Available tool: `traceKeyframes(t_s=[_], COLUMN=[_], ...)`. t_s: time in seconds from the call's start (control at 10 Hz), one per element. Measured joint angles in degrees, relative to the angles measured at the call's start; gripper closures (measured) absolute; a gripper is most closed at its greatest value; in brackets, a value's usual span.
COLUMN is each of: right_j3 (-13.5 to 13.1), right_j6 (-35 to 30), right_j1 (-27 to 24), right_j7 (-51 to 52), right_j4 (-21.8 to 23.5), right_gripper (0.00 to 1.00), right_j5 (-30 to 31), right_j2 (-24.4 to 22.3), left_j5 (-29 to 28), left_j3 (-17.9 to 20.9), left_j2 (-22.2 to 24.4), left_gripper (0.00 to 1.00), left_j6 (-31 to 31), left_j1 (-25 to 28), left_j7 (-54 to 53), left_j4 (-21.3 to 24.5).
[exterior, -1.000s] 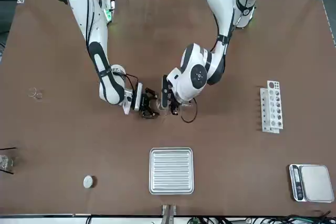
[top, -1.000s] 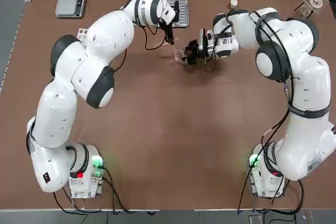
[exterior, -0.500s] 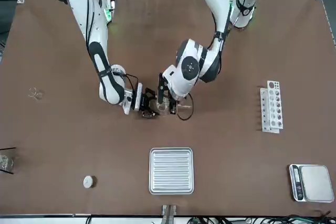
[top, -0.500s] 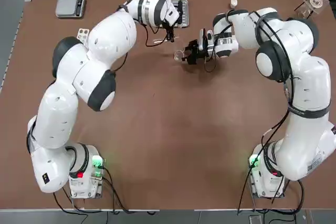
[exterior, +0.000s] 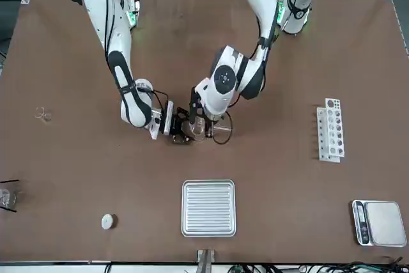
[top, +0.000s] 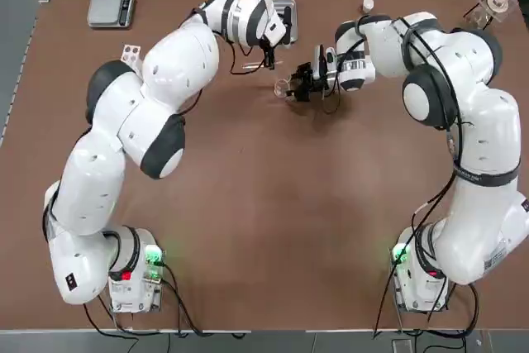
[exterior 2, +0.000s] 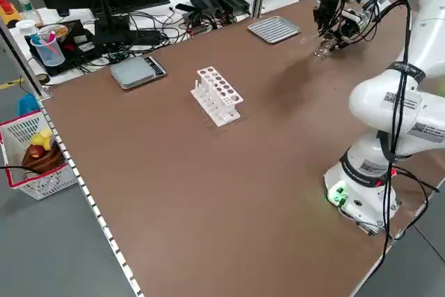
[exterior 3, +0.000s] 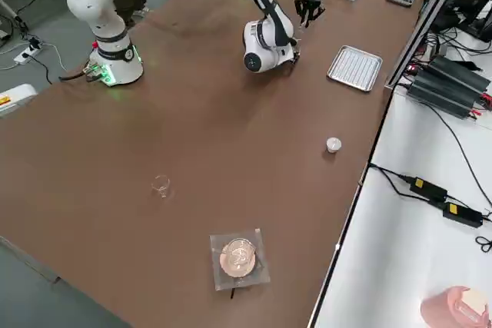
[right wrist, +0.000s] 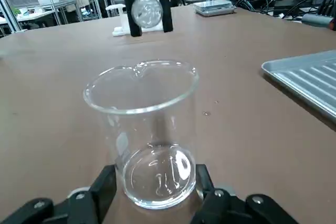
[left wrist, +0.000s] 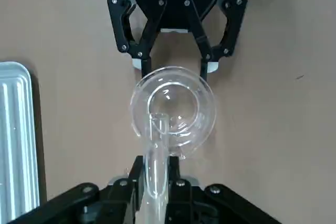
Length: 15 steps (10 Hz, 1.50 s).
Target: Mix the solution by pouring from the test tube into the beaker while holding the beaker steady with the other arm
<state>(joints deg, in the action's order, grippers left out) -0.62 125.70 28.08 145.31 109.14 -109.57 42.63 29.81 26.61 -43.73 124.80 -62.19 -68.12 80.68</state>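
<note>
Left gripper [top: 268,59], shut on the test tube [left wrist: 155,174], now stands closer to the beaker [left wrist: 173,110] than a second ago. The left forearm sits nearer the right arm, and the tube mouth now overhangs the beaker rim.

Both grippers crowd the beaker [top: 283,86] near the table's [top: 273,221] far edge. The tray [top: 286,21] sits behind. The near half lies open.

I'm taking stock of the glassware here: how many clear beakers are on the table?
2. One beaker sits mid-table, clamped by the right gripper. A smaller beaker stands alone near the robot's right table edge. Others may be hidden behind the arms.
</note>
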Motion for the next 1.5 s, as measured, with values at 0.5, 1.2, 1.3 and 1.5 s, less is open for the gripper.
traceKeyframes(t_s=[0.5,1.2,1.3,1.5], right_j3=[0.0,0.0,0.0,0.4], right_j6=[0.0,-0.1,-0.2,-0.2], right_j1=[0.0,0.0,0.0,-0.2], right_j7=[0.0,0.0,0.0,0.0], right_j4=[0.0,0.0,0.0,0.0], right_gripper=[0.31,0.31,0.31,0.31], right_j5=[0.0,0.0,0.0,-0.1], right_j2=[0.0,0.0,0.0,0.0], left_j5=[-4.8,-8.3,-8.6,-11.2], left_j3=[0.0,0.2,0.2,0.2], left_j2=[-0.1,-0.5,-0.7,-0.9], left_gripper=[0.79,0.79,0.79,0.79], left_j6=[0.0,0.0,0.0,0.0], left_j1=[-1.3,-2.2,-2.3,-2.6], left_j7=[1.9,4.1,4.2,5.3], left_j4=[-0.4,-0.4,-0.5,-0.6])
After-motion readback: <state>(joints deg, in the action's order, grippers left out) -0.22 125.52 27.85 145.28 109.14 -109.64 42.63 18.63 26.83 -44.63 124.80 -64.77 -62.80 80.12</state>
